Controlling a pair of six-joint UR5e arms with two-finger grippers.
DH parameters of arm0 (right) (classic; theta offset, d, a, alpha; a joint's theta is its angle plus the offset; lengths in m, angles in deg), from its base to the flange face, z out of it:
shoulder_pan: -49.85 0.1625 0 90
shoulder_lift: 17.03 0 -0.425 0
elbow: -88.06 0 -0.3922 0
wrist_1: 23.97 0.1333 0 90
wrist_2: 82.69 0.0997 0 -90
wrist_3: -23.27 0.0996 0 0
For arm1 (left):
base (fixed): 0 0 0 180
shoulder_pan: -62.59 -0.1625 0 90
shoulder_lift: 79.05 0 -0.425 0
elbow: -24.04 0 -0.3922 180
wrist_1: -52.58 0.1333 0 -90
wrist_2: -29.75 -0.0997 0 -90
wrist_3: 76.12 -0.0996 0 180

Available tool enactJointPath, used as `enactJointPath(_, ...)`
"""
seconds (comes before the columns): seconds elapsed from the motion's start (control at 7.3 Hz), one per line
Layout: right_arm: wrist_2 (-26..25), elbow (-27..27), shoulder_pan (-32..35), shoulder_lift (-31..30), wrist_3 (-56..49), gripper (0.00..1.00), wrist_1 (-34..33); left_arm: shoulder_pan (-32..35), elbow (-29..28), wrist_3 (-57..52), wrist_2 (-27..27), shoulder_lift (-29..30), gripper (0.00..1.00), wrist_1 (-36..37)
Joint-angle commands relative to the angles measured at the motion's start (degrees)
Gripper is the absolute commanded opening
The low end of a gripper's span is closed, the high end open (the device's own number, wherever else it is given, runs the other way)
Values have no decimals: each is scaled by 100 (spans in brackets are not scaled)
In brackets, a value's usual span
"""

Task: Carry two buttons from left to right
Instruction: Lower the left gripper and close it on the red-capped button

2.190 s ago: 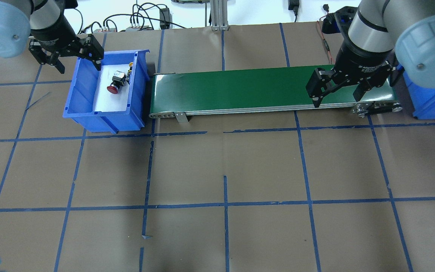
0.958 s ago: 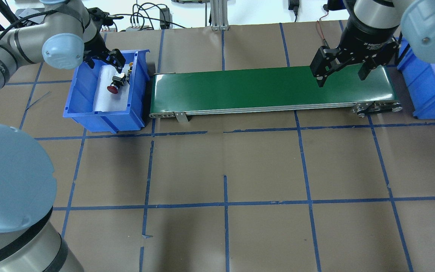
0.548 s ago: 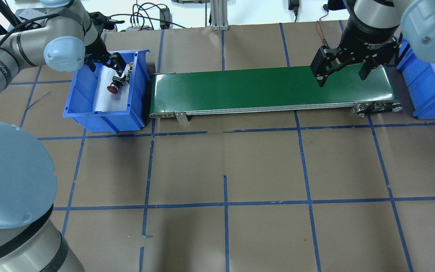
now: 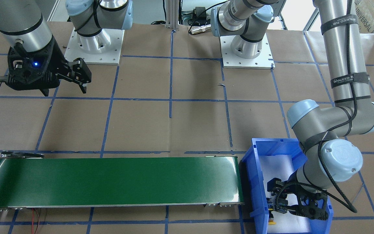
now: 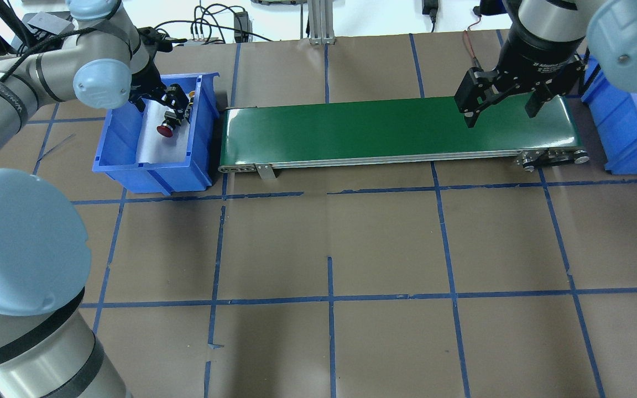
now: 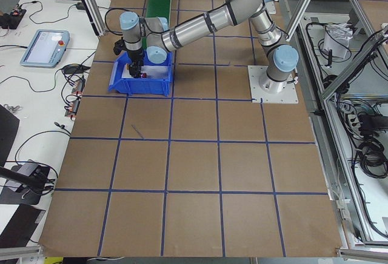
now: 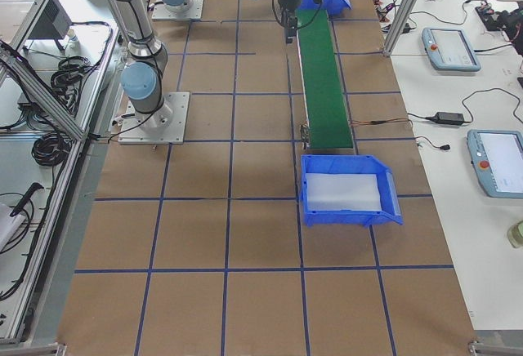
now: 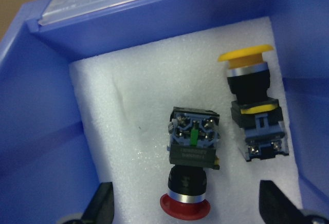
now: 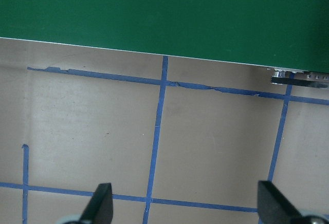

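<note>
Spread wide, my left pincer [image 8: 187, 207] hangs low inside the left blue bin [image 8: 47, 124], just above the white foam pad [image 8: 128, 106] that lines it. It holds nothing. Both buttons lie on their sides on that foam. The red button [image 8: 193, 144] sits about midway between my fingertips [image 8: 102, 204], its cap pointing towards me. The yellow button [image 8: 254, 113] lies just beside it with a thin gap, its cap pointing away, close along the bin's wall. My right pincer [image 5: 500, 113] is also spread and empty, above the table in front of the right end of the green belt [image 5: 351, 132], near the right-hand bin [image 7: 310, 207].

I judge I am lining up to take the red button, and neither has left the bin yet. The worry is my span. One fingertip stands about in line with the yellow button, so it could come down on that button, or closing could sweep it into the red one and pinch both or skew the red. The same finger is near the wall and could strike it. If I close on the round collar or cap and not the square block, the button may roll out.
</note>
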Motion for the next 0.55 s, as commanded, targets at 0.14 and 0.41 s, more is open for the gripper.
enactJointPath(0.14, -9, 10, 9, -1, 0, 100, -8, 0, -46, -4, -25, 82, 100, 0)
enactJointPath(0.41, -9, 10, 9, -1, 0, 100, -8, 18, -63, 5, -25, 117, 96, 8)
